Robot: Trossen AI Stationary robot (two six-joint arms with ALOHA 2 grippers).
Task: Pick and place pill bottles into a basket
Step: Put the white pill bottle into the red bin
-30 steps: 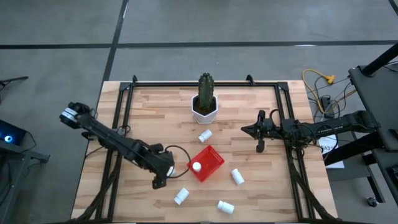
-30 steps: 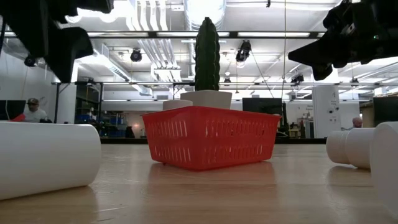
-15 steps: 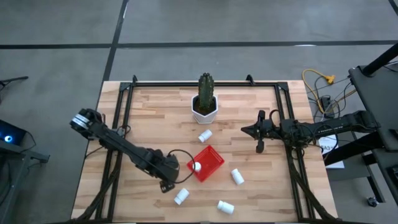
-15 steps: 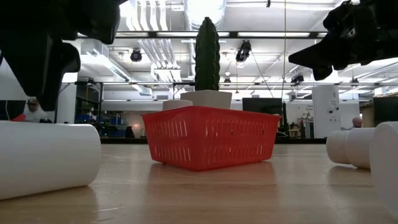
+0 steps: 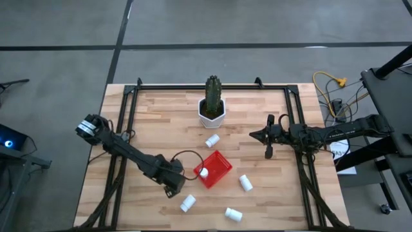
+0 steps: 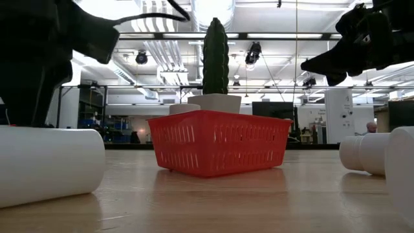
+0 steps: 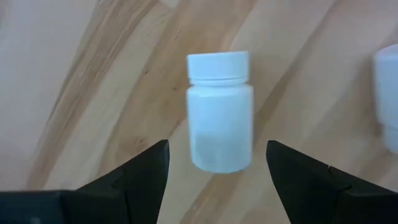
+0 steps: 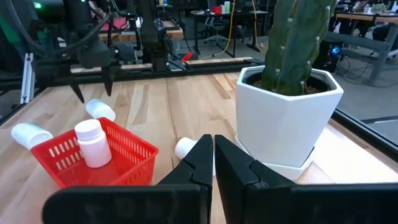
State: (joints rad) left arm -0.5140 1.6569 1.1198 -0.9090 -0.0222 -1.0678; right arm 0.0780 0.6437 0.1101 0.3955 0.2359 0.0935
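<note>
One pill bottle [image 5: 203, 172] stands in the red basket [image 5: 217, 165] at the frame's centre, five bottles lie on the table [image 5: 154, 122], and the left gripper [image 5: 174, 191], jaws apart, hangs over the lower-left bottle [image 5: 187, 203] while the right gripper [image 5: 268, 153], jaws together, waits at the right.

Dark jointed arms, black cables
</note>
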